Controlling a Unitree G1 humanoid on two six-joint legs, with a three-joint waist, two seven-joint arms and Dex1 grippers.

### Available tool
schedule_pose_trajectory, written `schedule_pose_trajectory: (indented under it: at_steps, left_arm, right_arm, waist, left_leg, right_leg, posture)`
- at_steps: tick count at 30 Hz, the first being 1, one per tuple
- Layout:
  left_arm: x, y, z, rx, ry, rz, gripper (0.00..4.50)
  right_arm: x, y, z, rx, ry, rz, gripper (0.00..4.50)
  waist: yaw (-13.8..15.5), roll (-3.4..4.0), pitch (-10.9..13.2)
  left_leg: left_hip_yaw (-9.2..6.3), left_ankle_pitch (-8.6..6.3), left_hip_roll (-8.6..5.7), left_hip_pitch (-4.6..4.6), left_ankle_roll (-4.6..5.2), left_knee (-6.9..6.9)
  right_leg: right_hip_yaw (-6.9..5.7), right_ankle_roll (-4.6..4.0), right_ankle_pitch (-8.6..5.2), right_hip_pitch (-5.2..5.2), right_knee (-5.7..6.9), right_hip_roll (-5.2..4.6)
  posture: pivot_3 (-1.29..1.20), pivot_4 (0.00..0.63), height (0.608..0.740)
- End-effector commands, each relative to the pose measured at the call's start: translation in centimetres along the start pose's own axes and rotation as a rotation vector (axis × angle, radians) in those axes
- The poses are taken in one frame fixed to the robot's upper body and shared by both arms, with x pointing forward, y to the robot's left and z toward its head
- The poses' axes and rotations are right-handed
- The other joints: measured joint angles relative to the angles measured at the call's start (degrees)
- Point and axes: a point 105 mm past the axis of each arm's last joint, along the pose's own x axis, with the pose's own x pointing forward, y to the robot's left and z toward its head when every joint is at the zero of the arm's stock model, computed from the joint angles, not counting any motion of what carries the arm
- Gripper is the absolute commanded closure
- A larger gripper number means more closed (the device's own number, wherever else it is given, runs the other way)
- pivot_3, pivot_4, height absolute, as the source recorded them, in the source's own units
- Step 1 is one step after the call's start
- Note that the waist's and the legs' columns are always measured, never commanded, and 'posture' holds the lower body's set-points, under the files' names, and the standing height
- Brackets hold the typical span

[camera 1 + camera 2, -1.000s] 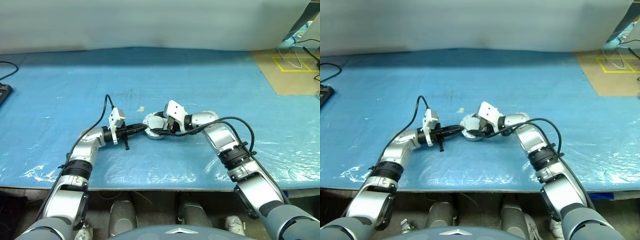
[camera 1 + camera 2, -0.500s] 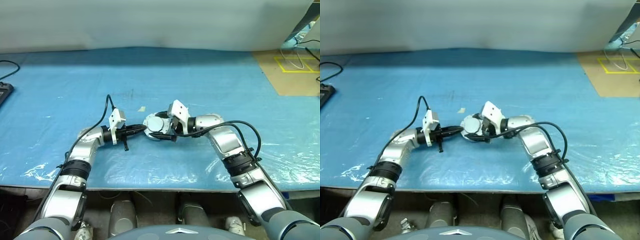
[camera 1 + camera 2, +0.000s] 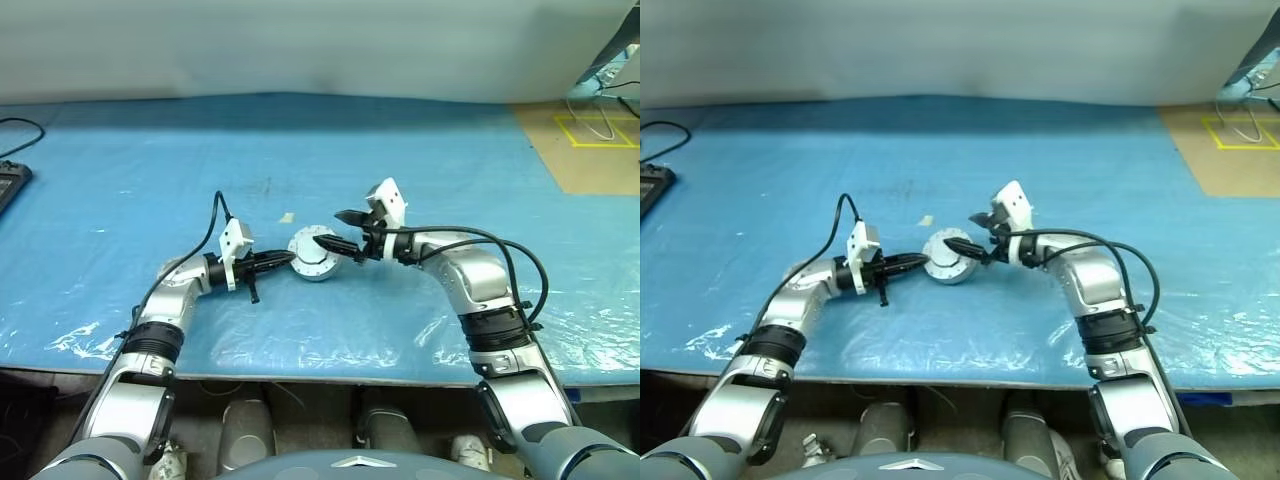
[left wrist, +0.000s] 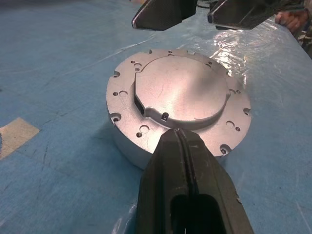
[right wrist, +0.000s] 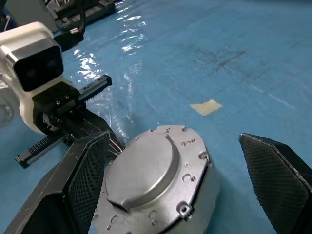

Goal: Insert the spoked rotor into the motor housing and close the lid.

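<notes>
Item: motor housing (image 3: 313, 257), mid-table on the blue sheet (image 3: 420, 160), its lid (image 4: 181, 94) lying flat and shut on top; we judge the closing step done, the next move being to shut the right gripper and bring its tips to the housing's right side. Right gripper (image 3: 340, 231): spread wide, empty, just above the housing's rim. Left gripper (image 3: 284, 258): pinched shut, empty, tips at the housing's side.

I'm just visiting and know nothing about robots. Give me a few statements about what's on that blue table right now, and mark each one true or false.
1. The lid lies shut on the motor housing. True.
2. The right gripper is clamped on the housing. False: its fingers stand apart, off the housing.
3. The left gripper is shut, its tip at the housing's side. True.
4. The housing stands on bare wood. False: it rests on the blue sheet.
5. The copper coils are showing. False: the lid covers them.
</notes>
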Motion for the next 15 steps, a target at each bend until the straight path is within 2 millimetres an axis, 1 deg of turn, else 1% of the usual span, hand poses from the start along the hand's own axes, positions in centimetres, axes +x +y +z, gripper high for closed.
schedule_pose_trajectory:
  at_steps: [1,4,7,11,15]
  left_arm:
    - [0.3,-0.9,-1.7,-0.038,0.060,-0.025,4.50]
    - [0.3,-0.9,-1.7,-0.038,0.058,-0.025,4.50]
    - [0.3,-0.9,-1.7,-0.037,0.057,-0.023,4.50]
    - [0.2,-0.9,-1.7,-0.036,0.058,-0.020,4.50]
    - [0.1,-0.9,-1.7,-0.036,0.059,-0.017,4.50]
  right_arm:
    - [-1.7,-0.6,0.2,0.159,-0.037,0.002,0.02]
    - [-2.5,-0.7,0.1,0.302,-0.060,0.020,0.02]
    - [-2.7,-0.4,-0.9,0.398,-0.035,0.039,0.02]
    - [-2.5,-0.3,-2.4,0.486,-0.006,0.037,0.02]
    - [-2.0,-0.2,-2.8,0.531,-0.006,0.044,0.02]
  waist:
    - [0.32,0.00,0.00]
    - [0.31,0.00,0.00]
    - [0.32,0.01,0.00]
    - [0.36,0.01,0.00]
    - [0.34,0.02,0.01]
  left_leg:
    - [0.00,0.00,0.00,0.00,0.00,-0.01]
    - [0.01,0.00,0.00,0.01,0.00,-0.01]
    - [0.01,0.00,0.01,0.02,0.00,-0.01]
    - [0.01,0.01,0.00,0.01,-0.01,-0.01]
    - [0.01,0.01,0.00,0.00,-0.02,-0.01]
  right_leg:
    - [0.00,0.00,0.00,0.00,0.00,0.00]
    - [0.00,0.01,0.00,-0.01,0.01,0.00]
    - [-0.01,0.01,0.00,-0.02,0.04,0.00]
    - [-0.02,0.01,-0.01,-0.02,0.03,-0.01]
    - [-0.02,0.01,-0.01,-0.04,0.04,-0.01]
  posture:
    - [0.00,0.150,0.740]
    - [0.00,0.150,0.740]
    - [0.00,0.150,0.740]
    - [0.00,0.150,0.740]
    - [0.00,0.150,0.740]
